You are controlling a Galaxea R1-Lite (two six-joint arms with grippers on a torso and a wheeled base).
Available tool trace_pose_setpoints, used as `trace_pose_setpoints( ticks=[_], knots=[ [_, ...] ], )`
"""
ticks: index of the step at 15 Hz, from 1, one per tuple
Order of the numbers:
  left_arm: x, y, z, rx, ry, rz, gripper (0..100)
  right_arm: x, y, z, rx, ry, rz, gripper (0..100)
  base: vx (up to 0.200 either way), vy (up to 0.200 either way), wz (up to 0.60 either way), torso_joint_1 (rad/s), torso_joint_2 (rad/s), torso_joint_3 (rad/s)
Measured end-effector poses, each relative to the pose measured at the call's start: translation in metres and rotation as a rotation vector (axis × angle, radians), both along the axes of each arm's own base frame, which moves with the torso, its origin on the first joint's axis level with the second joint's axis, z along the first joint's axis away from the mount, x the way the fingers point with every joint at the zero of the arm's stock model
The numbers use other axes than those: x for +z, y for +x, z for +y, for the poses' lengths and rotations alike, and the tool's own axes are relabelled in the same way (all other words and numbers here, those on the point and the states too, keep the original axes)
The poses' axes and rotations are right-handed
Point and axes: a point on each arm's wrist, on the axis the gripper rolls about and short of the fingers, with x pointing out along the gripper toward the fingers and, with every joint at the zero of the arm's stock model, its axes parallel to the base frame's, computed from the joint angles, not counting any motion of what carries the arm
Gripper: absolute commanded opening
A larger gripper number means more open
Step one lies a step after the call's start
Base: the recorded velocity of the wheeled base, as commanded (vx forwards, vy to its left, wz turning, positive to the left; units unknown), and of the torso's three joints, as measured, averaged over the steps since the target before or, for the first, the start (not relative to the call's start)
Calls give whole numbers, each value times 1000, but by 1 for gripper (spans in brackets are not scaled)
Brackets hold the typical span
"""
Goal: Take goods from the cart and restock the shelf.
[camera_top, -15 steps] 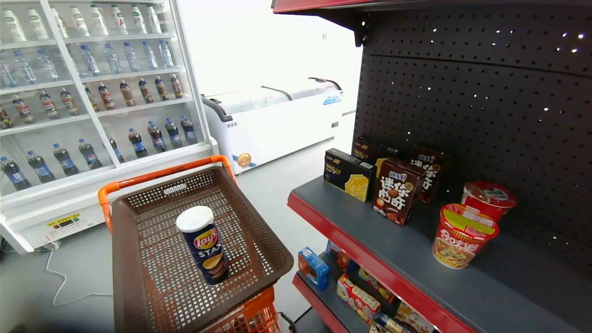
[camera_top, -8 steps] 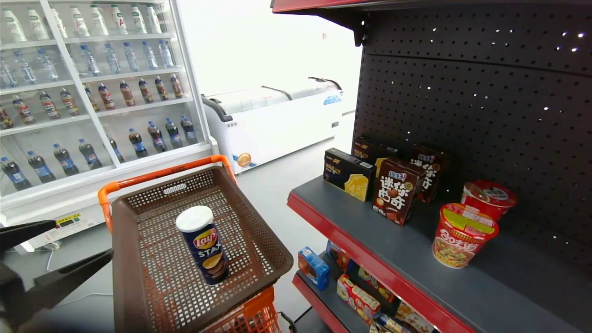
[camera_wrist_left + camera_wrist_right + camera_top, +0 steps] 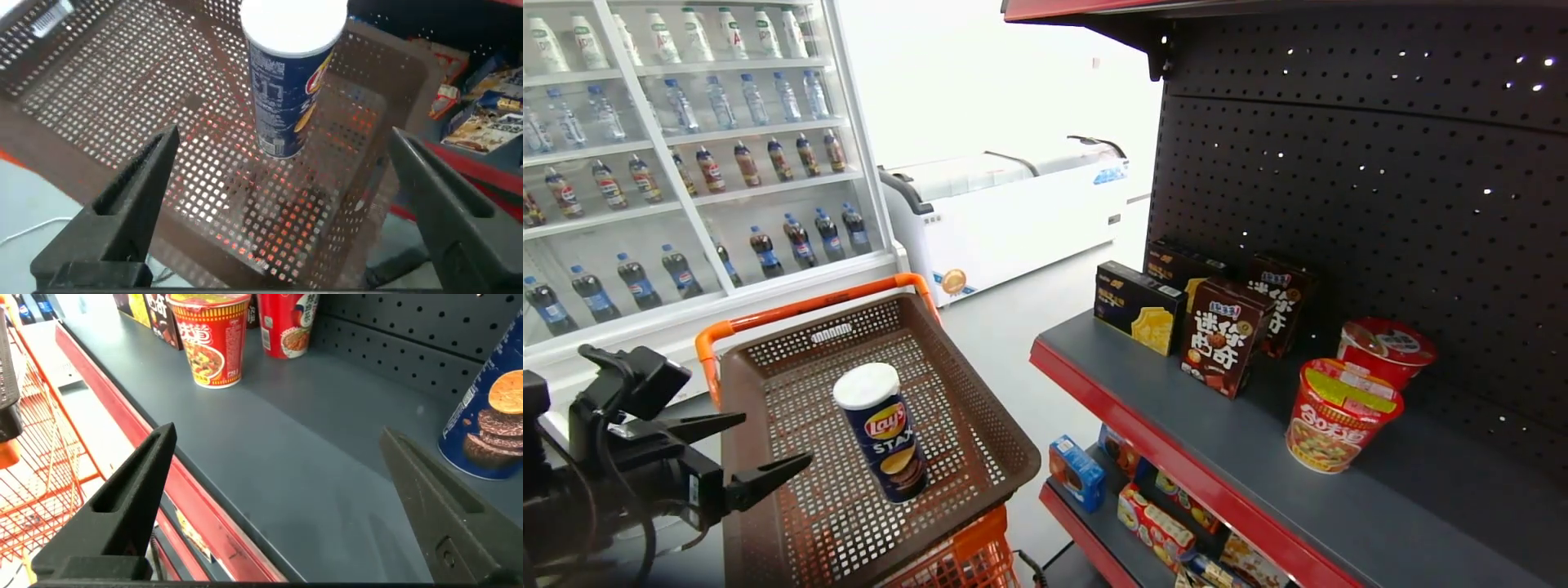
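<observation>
The pick was being prepared: the left gripper point(image 3: 777, 439), jaws spread apart, was held at the cart basket's point(image 3: 1005, 457) left edge. The chip can point(image 3: 882, 437) must next be enclosed and gripped.

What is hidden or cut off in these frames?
- Blue round biscuit package: right wrist view, cut by frame edge.
- Lower-shelf snack boxes: head view, partly covered by the red-edged grey shelf.
- Orange wire basket: head view, contents hidden under the brown perforated basket.
</observation>
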Motion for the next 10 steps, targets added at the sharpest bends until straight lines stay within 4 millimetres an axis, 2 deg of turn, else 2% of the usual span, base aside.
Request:
trace_pose_setpoints(
  ticks=[6,10],
  knots=[
    [-39,48,-4,-64,-4,29,100,0,0,0,0,0,0,100,0,0,0,0,0,0],
    [-59,81,-8,-96,-3,33,100,0,0,0,0,0,0,100,0,0,0,0,0,0]
  ],
)
